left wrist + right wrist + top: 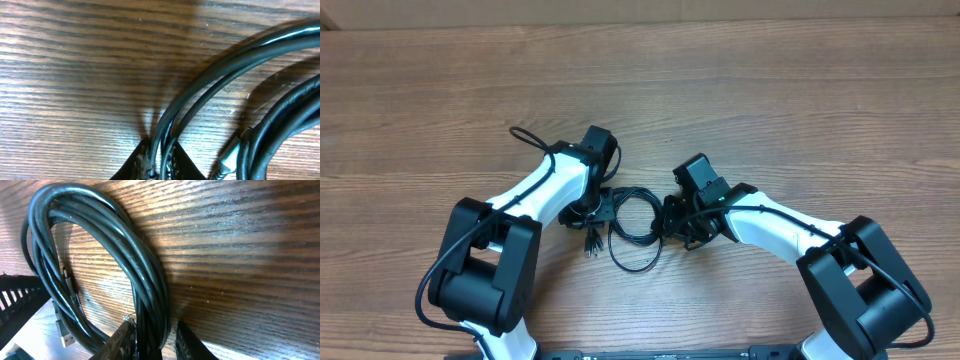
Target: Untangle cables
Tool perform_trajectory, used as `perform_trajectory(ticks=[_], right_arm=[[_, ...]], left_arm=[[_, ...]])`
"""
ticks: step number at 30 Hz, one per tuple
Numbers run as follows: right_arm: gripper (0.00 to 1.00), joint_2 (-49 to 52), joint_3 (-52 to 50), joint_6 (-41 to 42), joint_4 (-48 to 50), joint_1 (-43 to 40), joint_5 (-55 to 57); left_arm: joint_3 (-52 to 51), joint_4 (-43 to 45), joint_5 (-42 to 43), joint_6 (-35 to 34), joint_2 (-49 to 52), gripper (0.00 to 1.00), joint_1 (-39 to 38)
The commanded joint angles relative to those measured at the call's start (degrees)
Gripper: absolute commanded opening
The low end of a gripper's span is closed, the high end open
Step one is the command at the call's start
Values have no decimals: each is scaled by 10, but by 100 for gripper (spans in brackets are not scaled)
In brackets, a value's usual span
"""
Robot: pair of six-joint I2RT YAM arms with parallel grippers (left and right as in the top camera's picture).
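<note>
Clearly the cables [638, 237] are light, limp, slippery, best held near a plug [62, 338]; left gripper [160, 169] jaws seem to pinch two strands [200, 92], right gripper [152, 341] jaws the bundle [125, 255].

cables [125, 245]: glossy smooth black plastic | plug tip [227, 160]: shiny silver metal | table [75, 75]: matt grained wood

black cables [135, 260], brown wood-grain table [240, 255], seemingly silver plug tips [227, 161]
</note>
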Motion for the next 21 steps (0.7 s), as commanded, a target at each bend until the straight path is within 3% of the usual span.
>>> perform_trajectory(ticks=[1,10,14,16,21], right_arm=[[25,4,-3,-2,0,0,6],[25,4,-3,-2,-3,0,6],[33,4,-3,-2,-3,0,6],[38,4,-3,-2,-3,0,6],[65,4,-3,-2,-3,0,6]], left_arm=[[-30,28,-113,-2,31,16,6],[-32,73,-116,-2,31,11,6],[-33,74,-115,-2,31,9,6],[-33,75,-115,-2,31,10,6],[-33,83,-115,-2,31,13,6]])
